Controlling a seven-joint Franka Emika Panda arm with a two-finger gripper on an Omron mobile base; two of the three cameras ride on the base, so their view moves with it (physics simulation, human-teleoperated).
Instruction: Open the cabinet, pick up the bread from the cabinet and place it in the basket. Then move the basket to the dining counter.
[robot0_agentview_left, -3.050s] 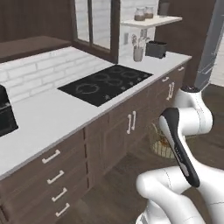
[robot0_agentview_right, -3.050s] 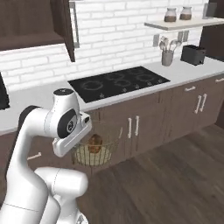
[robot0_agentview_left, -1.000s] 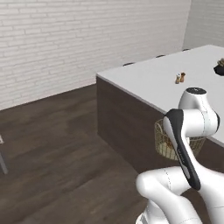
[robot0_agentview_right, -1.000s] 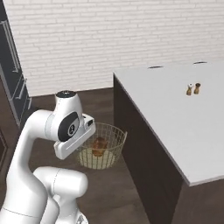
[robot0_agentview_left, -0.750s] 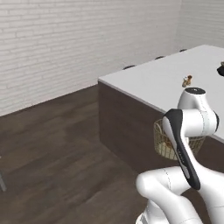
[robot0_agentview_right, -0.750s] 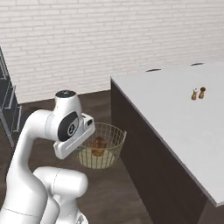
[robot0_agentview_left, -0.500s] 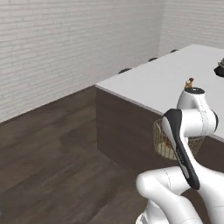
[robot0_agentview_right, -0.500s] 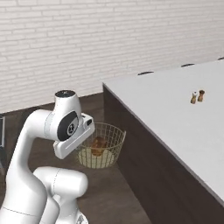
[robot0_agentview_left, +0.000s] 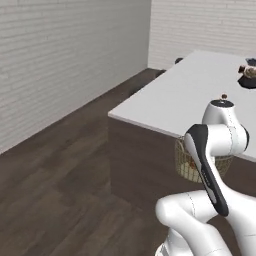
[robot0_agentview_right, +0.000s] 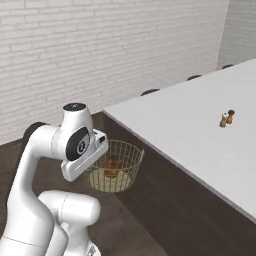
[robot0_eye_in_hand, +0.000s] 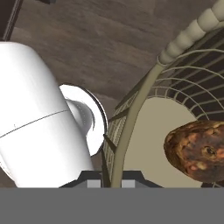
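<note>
The bread (robot0_agentview_right: 112, 166) already lies in the basket (robot0_agentview_right: 131, 150), and the tool (robot0_eye_in_hand: 111, 180) is clamped on the basket's rim, carrying it in the air. What remains is to set it on the white tabletop (robot0_agentview_right: 200, 125) of the dining counter, near on the right.

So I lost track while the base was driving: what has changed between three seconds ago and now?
The base has driven away from the stove worktop and turned toward the dining counter, so the whole view shifted; over the last second the counter swung further across the frame. Nothing was taken or let go. The gripper stays shut on the rim of the basket, held beside the arm, and the bread still lies inside it.
</note>
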